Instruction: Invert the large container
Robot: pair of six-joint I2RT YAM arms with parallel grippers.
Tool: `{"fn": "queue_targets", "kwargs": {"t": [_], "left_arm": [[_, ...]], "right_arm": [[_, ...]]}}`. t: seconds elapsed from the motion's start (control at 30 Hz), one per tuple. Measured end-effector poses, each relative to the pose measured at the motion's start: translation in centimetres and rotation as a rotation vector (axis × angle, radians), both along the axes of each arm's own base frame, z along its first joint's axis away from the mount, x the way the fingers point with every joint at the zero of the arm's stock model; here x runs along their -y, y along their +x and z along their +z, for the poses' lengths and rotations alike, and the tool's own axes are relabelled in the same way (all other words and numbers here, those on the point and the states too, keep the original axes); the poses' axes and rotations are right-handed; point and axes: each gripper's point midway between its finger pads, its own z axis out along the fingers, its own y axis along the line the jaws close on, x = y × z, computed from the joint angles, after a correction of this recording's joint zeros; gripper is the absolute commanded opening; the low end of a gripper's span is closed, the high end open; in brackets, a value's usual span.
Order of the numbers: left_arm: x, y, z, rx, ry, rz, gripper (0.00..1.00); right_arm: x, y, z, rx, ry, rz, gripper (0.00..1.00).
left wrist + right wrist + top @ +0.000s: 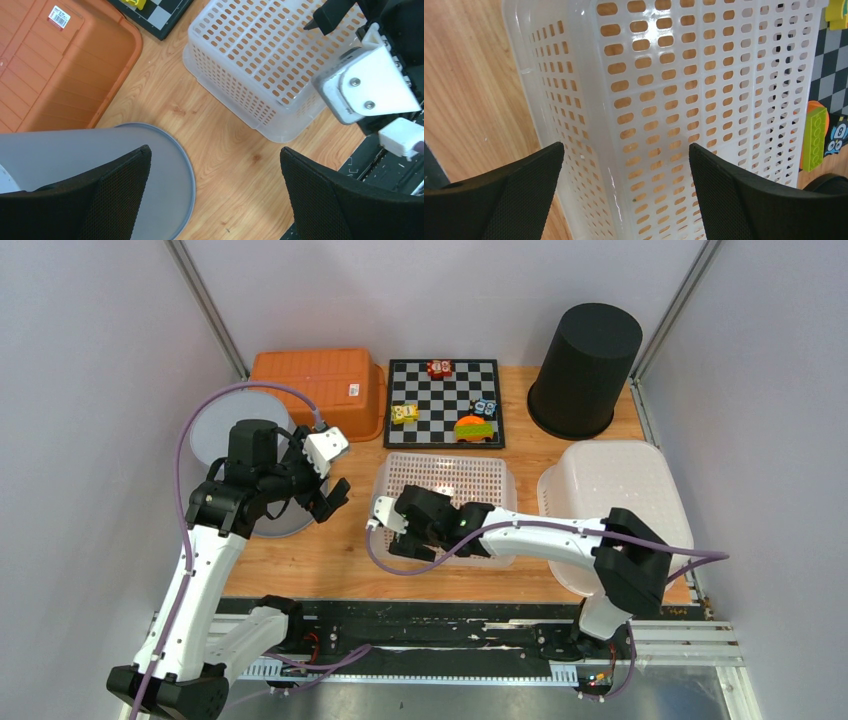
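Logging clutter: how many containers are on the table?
5: orange tub back left, grey bin left, perforated basket centre, white tub right, black bin back right. None seem hidden.

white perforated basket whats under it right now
Through the holes of the white perforated basket only the wooden table shows, no object. The right gripper hangs over its near left corner, and the plastic ribs hide the rest.

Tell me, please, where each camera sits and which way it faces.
Top: above and behind the bases, looking down on the table; left arm and right arm show.
Left wrist: facing down past the open left gripper at grey bin and basket; the right arm intrudes.
Right wrist: facing down past the open right gripper onto the basket.
All three share the basket.
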Motion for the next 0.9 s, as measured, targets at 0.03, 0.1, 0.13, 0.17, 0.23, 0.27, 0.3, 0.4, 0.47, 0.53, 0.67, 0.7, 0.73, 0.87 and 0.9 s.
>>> {"fn": "queue_targets", "kwargs": {"t": [0.03,0.1,0.13,0.17,0.23,0.27,0.3,0.4,0.47,0.53,0.67,0.7,0.73,0.87,0.9], "left_arm": [[0.0,0.0,0.0,0.000,0.000,0.000,1.00],[0.0,0.0,0.0,0.001,0.000,0.000,1.00],[0.0,0.0,0.0,0.000,-0.001,0.000,1.00],[0.0,0.0,0.0,0.000,-0.001,0.000,1.00],[0.0,0.0,0.0,0.001,-0.002,0.001,1.00],[0.0,0.0,0.0,0.000,-0.003,0.002,1.00],[0.0,0.0,0.1,0.000,-0.004,0.002,1.00],[0.0,-0.1,0.2,0.004,-0.007,0.004,1.00],[0.0,-0.2,0.3,0.008,-0.009,0.005,1.00],[0.0,-0.2,0.4,0.012,-0.011,0.006,1.00],[0.0,-0.4,0.3,0.015,-0.014,0.007,1.00],[0.0,-0.4,0.3,0.015,-0.014,0.008,1.00],[0.0,-0.4,0.2,0.014,-0.014,0.008,1.00],[0.0,-0.4,0.0,0.012,-0.014,0.008,1.00],[0.0,-0.4,-0.1,0.011,-0.014,0.008,1.00]], "right_arm": [[0.1,-0.3,0.1,-0.008,-0.003,0.015,0.95],[0.3,-0.8,0.2,-0.023,-0.005,0.042,0.95],[0.3,-1.1,0.3,-0.032,-0.005,0.055,0.95],[0.4,-1.4,0.3,-0.041,-0.007,0.072,0.95],[0.6,-2.0,0.5,-0.058,-0.008,0.098,0.95],[0.6,-2.3,0.5,-0.068,-0.008,0.112,0.95],[0.7,-2.6,0.6,-0.079,-0.006,0.123,0.95],[0.8,-3.3,0.8,-0.104,-0.002,0.154,0.94],[0.8,-3.7,0.8,-0.116,-0.002,0.170,0.95],[0.8,-3.9,0.7,-0.125,-0.004,0.182,0.94],[0.8,-4.4,1.1,-0.136,0.008,0.208,0.95],[0.8,-4.5,1.4,-0.136,0.015,0.214,0.95],[0.8,-4.6,1.7,-0.135,0.023,0.221,0.94],[0.7,-5.0,3.0,-0.126,0.057,0.250,0.94],[0.7,-5.1,3.1,-0.125,0.062,0.254,0.94]]}}
